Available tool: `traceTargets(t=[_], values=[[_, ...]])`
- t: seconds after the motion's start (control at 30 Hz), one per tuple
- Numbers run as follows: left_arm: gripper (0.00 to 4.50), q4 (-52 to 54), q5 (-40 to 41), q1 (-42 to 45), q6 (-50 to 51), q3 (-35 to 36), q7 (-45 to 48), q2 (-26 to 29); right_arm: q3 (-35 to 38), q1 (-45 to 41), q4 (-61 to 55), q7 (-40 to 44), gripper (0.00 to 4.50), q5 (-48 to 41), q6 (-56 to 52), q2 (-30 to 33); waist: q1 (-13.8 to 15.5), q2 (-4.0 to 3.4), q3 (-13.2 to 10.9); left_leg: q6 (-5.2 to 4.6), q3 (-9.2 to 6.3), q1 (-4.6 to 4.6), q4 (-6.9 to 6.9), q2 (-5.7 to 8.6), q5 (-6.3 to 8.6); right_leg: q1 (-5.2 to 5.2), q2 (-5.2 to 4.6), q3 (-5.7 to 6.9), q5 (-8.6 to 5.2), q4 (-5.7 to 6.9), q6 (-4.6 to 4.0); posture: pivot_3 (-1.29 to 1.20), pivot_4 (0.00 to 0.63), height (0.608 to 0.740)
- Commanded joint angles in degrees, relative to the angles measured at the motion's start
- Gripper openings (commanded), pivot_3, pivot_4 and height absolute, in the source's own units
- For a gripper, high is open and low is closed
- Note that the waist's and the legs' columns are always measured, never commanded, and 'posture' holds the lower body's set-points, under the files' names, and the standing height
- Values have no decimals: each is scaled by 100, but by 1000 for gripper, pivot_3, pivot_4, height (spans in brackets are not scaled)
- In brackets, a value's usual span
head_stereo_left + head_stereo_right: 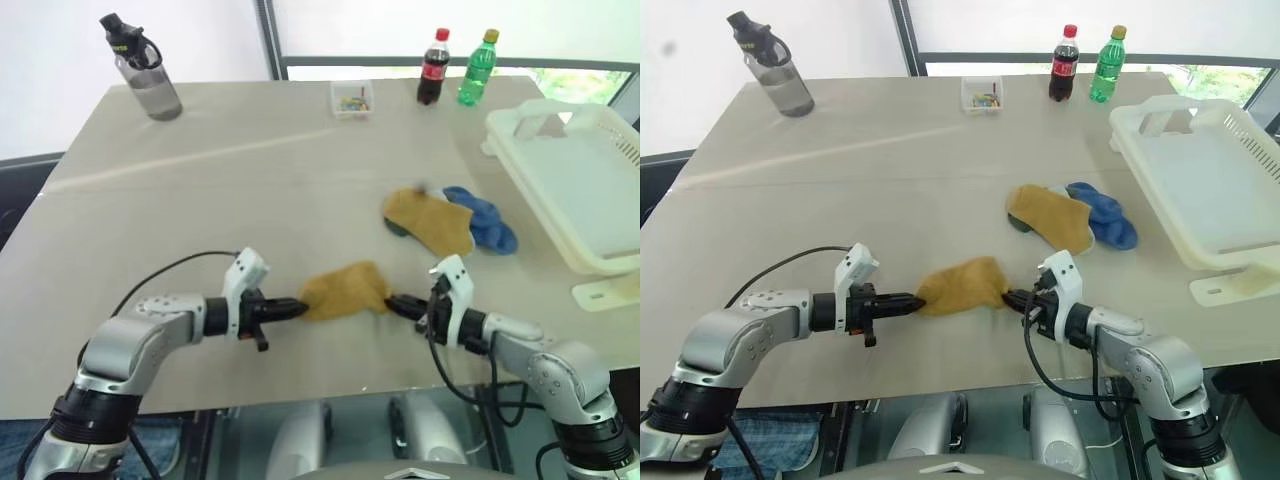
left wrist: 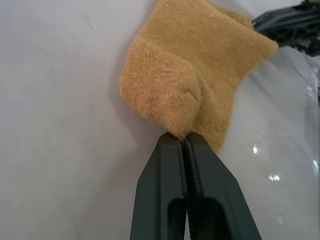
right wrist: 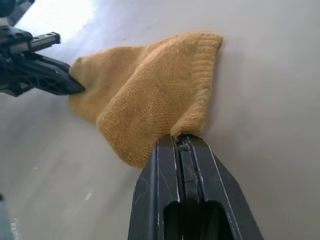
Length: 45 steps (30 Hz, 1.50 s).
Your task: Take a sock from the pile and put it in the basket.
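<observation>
Since a sock is already pinched at both ends, the picking half looks done; the rest reads as follows.

Sock in hand: a mustard-yellow sock [image 1: 345, 291] lies between the two arms, on the near part of the surface [image 1: 250, 200], well apart from the basket.

Left end effector [image 1: 297, 308]: closed tight on one end of the sock, a fold of knit caught at the tips.

Right end effector [image 1: 394, 303]: likewise clamped on the opposite end, fingers together.

Pile [image 1: 450, 222]: another mustard sock and a blue one lie further back and to the right, just beside the basket's near edge.

Basket [image 1: 600, 255]: cream-white, at the right edge of the surface, with no sock visible in it.

Done: one sock separated from the pile and gripped.

Left: letting go with both sides where it lies, then getting it into the basket, in my judgement.
</observation>
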<state>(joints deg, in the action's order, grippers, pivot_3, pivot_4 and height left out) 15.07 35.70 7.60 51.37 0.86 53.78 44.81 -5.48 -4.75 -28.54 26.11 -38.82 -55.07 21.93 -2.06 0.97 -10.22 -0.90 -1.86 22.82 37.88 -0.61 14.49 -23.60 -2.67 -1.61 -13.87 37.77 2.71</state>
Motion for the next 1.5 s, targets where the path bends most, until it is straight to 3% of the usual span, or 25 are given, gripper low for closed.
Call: traceTargets(t=[0.03, 0.17, 0.27, 0.3, 0.33, 0.37, 0.4, 0.43, 0.53, 0.63, 1.07, 1.5], values=[[0, 198, 142, -152, 134, 136, 60, 132, 1, 41, -257, -111, 78, -42, -2, -54, -1, 0, 0, 0, 1, -1, 0, 0, 0, 0, 0, 0, 0, 0, 0, 0, 150, 740], [0, 67, -56, -210, -141, 64, 27, 98, -64, 65, -243, -83, 78, -8, 105, -70, 5, 0, 0, 0, 1, -1, 1, 0, 0, 0, 0, 0, 0, 0, 0, 0, 150, 740], [0, -38, -186, -153, -670, 113, 14, -117, -38, 116, -328, 13, 890, -85, 73, 38, 12, 0, 0, 0, 2, 0, 1, 1, 0, 0, 0, 0, 0, -1, 0, 0, 150, 740], [0, -73, -226, -145, -861, 128, 56, -171, -21, 143, -358, 44, 1361, -109, 61, 80, 22, 1, 0, 0, 1, 0, 1, 1, 0, 0, -1, 0, 0, -1, 0, 0, 150, 740], [707, -105, -255, -140, -990, 148, 80, -214, -1, 165, -376, 52, 2074, -121, 53, 109, 23, 2, -1, 0, 1, 1, 1, 1, 0, 0, -1, 1, 0, -1, 0, 0, 150, 740], [904, -129, -259, -134, -1042, 163, 88, -247, 45, 184, -376, 31, 2367, -143, 21, 125, 23, 2, -1, 0, 1, 1, 1, 1, 0, 0, -1, 1, 0, -1, 0, 0, 150, 740], [1447, -145, -258, -133, -1074, 168, 94, -264, 83, 200, -378, 18, 2974, -159, -3, 146, 24, 2, -1, 0, 1, 1, 1, 1, 0, 0, -1, 1, 0, -1, 0, 0, 150, 740], [1626, -154, -259, -136, -1089, 163, 109, -266, 111, 216, -384, 22, 3151, -171, -14, 181, 24, 2, 0, 0, 1, 1, 1, 1, 0, 0, -1, 0, 0, -1, 0, 0, 150, 740], [3042, -145, -332, -211, -1176, 124, 158, -213, 281, 304, -409, 30, 4500, -213, -9, 333, 30, 3, 0, 0, 1, 1, 1, 1, 0, 1, -1, 1, 0, -1, 0, 0, 150, 740], [4255, -213, -416, -229, -1340, 193, 162, -179, 556, 371, -418, 9, 4500, -336, -24, 459, 52, 4, 1, 0, 1, 0, 5, 1, 0, 2, -1, 1, 0, -1, 0, 0, 150, 740], [4255, 28, 503, 700, -1585, 1198, 472, -169, 2422, 245, 287, -247, 4500, -811, -64, 941, 139, 5, -1, 0, 4, 10, 15, 8, 0, 2, 0, 3, 1, -1, 1, 0, 150, 740], [4255, 227, 583, 1014, -1557, 1053, 446, -185, 2933, -846, 1155, -1304, 4500, -1496, -234, -31, 107, 1, -4, 0, 9, 5, 15, 7, 0, 0, 12, -3, 1, 9, 0, 0, 150, 740]])
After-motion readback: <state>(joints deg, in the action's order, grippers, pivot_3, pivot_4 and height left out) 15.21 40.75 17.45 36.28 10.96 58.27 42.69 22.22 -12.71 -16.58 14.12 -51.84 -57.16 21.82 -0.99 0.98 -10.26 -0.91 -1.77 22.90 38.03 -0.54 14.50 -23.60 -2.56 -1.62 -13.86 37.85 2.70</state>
